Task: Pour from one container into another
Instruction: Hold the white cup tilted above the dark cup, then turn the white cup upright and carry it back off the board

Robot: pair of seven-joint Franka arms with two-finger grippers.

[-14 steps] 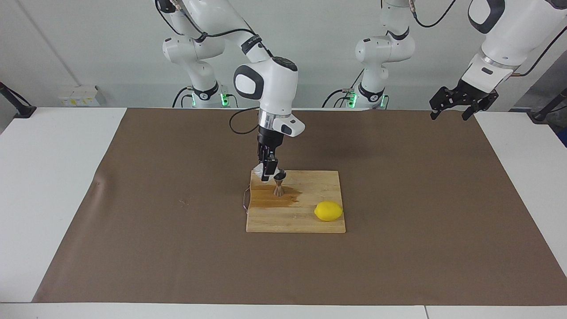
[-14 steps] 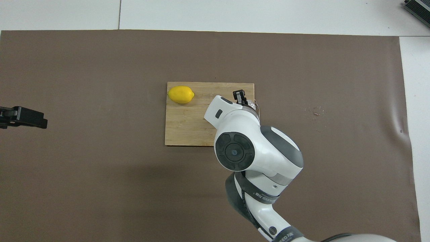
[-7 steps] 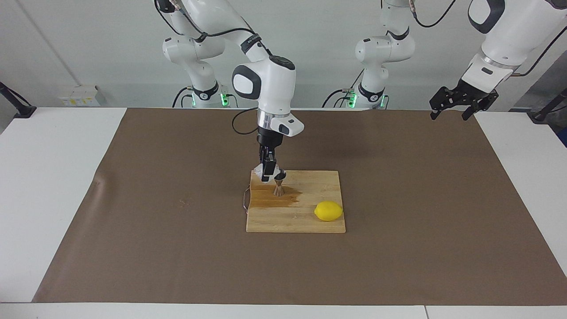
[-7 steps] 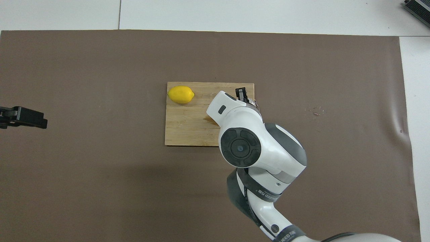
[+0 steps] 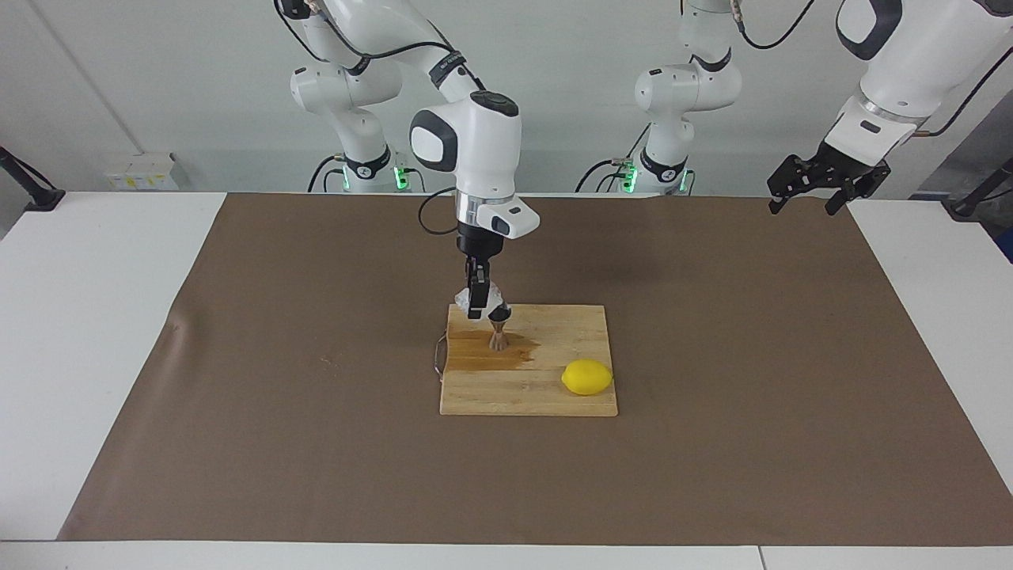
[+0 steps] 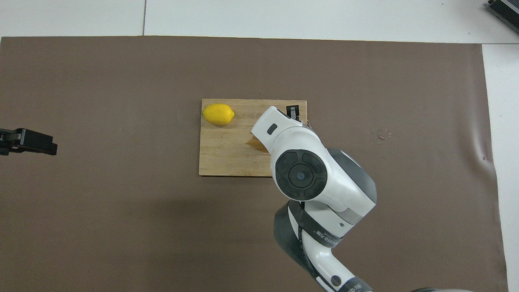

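A small steel jigger (image 5: 498,332) stands upright on the wooden board (image 5: 546,396), in a dark wet patch (image 5: 495,358). Just above its rim hangs the tiny whitish cup (image 5: 468,300), tilted, with my right gripper (image 5: 477,307) shut on it. In the overhead view the right arm hides the jigger and the cup; only a fingertip (image 6: 292,110) of that gripper shows over the board (image 6: 221,154). My left gripper (image 5: 807,203) waits open, raised over the mat's edge at the left arm's end, and its tip (image 6: 28,142) pokes in at the overhead view's edge.
A yellow lemon (image 5: 587,377) (image 6: 218,114) lies on the board's corner farthest from the robots, toward the left arm's end. A thin wire loop (image 5: 440,355) sticks out from the board's edge. The brown mat (image 5: 277,443) covers the white table.
The right arm's wrist has swung a little toward the right arm's end and risen slightly, with the cup still held over the jigger. The left arm has not moved.
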